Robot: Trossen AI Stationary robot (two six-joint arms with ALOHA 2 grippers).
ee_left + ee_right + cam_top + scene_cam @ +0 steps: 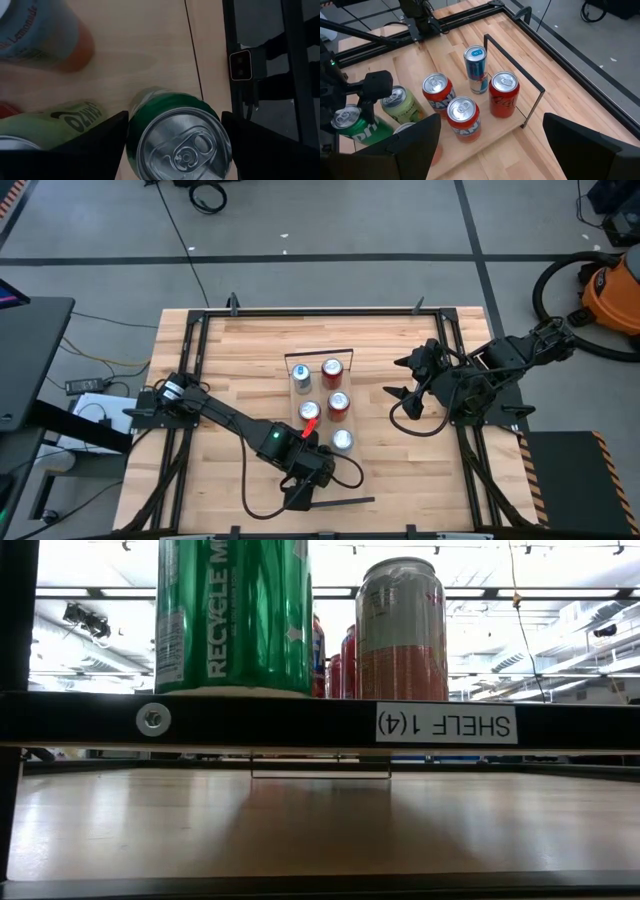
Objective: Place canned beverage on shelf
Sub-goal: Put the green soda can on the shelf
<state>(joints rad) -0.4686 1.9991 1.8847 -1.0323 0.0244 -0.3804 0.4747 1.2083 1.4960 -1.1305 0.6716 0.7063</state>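
"Two hands over the table, then. Which one has the can?"

"The left hand [350,102]. It's down over the shelf [492,134], its fingers [95,145] pinching the green can [180,145] from either side. From above, the hand hides the can."

"Is the can on the board or in the air?"

"On it, upright. From table height, the green can stands right on the shelf's front lip, beside an orange-and-silver can [400,630]."

"Where does the shelf lie?"

"Across the middle of the table [230,360], well clear of both side edges, a black wire rail [517,70] at its end. The green can is at the opposite end from that rail."

"What else is on it?"

"A slim blue can [476,67] and a red can [504,95] next to the rail, two red-and-white cans [463,117] just behind them, then a yellow-green one [400,105] beside the green can."

"And the right hand [400,378]?"

"Near the table's right edge, well apart from the shelf, fingers spread wide with nothing between them."
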